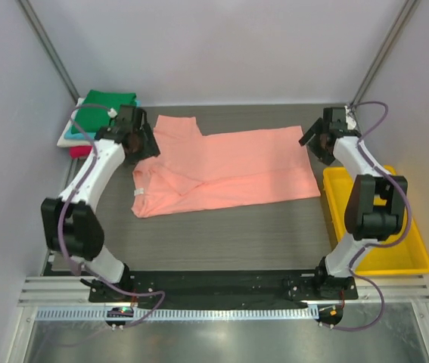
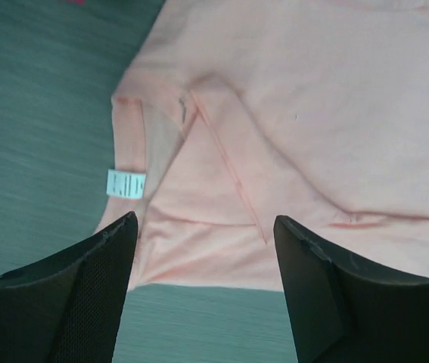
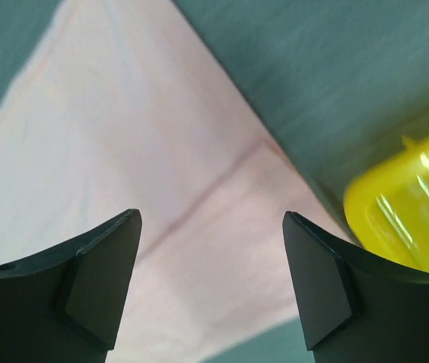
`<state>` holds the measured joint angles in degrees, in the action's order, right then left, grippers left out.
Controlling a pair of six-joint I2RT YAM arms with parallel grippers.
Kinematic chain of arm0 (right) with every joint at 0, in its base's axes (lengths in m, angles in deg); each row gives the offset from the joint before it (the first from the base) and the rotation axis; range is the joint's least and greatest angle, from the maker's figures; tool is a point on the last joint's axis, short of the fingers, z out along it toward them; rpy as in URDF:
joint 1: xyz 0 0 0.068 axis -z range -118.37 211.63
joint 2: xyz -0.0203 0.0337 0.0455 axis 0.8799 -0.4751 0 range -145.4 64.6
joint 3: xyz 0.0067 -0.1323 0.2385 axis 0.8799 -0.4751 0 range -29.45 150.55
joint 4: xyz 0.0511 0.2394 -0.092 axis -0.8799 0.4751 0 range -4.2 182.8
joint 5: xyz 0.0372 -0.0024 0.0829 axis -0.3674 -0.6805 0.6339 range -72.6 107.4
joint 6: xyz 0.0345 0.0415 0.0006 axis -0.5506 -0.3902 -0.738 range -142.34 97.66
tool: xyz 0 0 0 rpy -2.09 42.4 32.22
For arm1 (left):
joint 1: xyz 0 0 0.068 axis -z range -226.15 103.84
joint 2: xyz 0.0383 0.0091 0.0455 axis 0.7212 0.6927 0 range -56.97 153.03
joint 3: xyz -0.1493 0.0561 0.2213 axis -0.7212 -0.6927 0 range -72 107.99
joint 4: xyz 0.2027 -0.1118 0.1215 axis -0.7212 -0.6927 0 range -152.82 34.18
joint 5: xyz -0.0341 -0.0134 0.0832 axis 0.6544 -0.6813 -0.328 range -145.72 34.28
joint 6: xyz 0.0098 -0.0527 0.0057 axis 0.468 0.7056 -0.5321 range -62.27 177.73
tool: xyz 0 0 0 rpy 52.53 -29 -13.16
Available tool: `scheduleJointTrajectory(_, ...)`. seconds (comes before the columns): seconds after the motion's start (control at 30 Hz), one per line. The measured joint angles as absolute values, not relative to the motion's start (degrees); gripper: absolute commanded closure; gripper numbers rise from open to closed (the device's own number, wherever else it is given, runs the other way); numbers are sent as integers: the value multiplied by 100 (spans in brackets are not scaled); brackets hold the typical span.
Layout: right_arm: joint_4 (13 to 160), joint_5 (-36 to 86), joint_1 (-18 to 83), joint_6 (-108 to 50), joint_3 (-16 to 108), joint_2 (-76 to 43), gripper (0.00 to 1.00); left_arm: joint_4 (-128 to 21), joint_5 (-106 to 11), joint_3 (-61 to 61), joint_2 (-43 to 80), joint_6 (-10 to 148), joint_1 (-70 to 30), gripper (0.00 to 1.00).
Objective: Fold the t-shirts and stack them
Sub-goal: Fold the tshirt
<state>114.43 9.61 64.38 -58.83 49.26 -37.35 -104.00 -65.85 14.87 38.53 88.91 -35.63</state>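
Left end effector [image 2: 203, 227], right end effector [image 3: 210, 223]: both apart over salmon t-shirt [image 1: 225, 170]. Folded stack [image 1: 107, 102], upper left, partly hidden by left arm [image 1: 93, 174].

White arms [image 1: 97, 170], black joints [image 1: 72, 227], purple cables [image 1: 381, 104]

Bright, even and diffuse in the top view, lit apparently from above. Only soft, faint shadows on the grey table [image 1: 222, 234] under the left arm [image 1: 93, 170] and the right arm [image 1: 365, 162]. Sharp in the middle, with frame posts [image 1: 48, 45] slanting outward near the corners. Cooler and a little greenish in both wrist views. Slightly soft on the salmon-pink t-shirt [image 2: 312, 113], too soft for reading the neck label [image 2: 126, 184]. Blurred in the right wrist view, with white glare streaks on the yellow bin [image 3: 411, 204]. Dark and under-lit on the near fingers [image 2: 70, 302].
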Motion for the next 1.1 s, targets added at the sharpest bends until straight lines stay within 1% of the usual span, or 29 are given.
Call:
scheduleJointTrajectory(0.13, 11268, 1448, 6431, -5808, 3573, -2662, 18, -9799, -6288, -618, 2168, 9354, -3511, 26)
scheduleJointTrajectory(0.23, 11193, 1776, 6416, -5734, 2776, -2260, 19, -9489, -6200, -1702, 1503, 9680, -3432, 25)
scheduleJointTrajectory(0.33, 11183, 1945, 6409, -5682, 2214, -2122, 18, -9207, -6187, -2496, 1237, 9999, -3384, 25)
scheduleJointTrajectory(0.43, 11178, 1993, 6409, -5647, 1923, -2113, 19, -8960, -6211, -3051, 1053, 10301, -3384, 25)
scheduleJointTrajectory(0.57, 11106, 1990, 6411, -5629, 1849, -2118, 19, -8632, -6397, -3543, 913, 10668, -3384, 25)
scheduleJointTrajectory(0.77, 10842, 1918, 6411, -5625, 1856, -2273, 20, -8057, -6867, -3991, 900, 10880, -3404, 26)
scheduleJointTrajectory(0.93, 10702, 1757, 6470, -5627, 1888, -2443, 22, -7614, -7193, -4153, 981, 10952, -3561, 31)
scheduleJointTrajectory(0.97, 10680, 1737, 6488, -5627, 1888, -2446, 24, -7515, -7258, -4166, 1025, 10965, -3594, 34)
scheduleJointTrajectory(1.03, 10640, 1702, 6543, -5627, 1888, -2470, 29, -7262, -7352, -4238, 1099, 11007, -3653, 47)
scheduleJointTrajectory(1.07, 10625, 1682, 6564, -5627, 1888, -2478, 35, -7148, -7389, -4288, 1121, 11024, -3664, 54)
scheduleJointTrajectory(1.1, 10610, 1660, 6591, -5627, 1888, -2494, 39, -7037, -7409, -4332, 1138, 11031, -3677, 70)
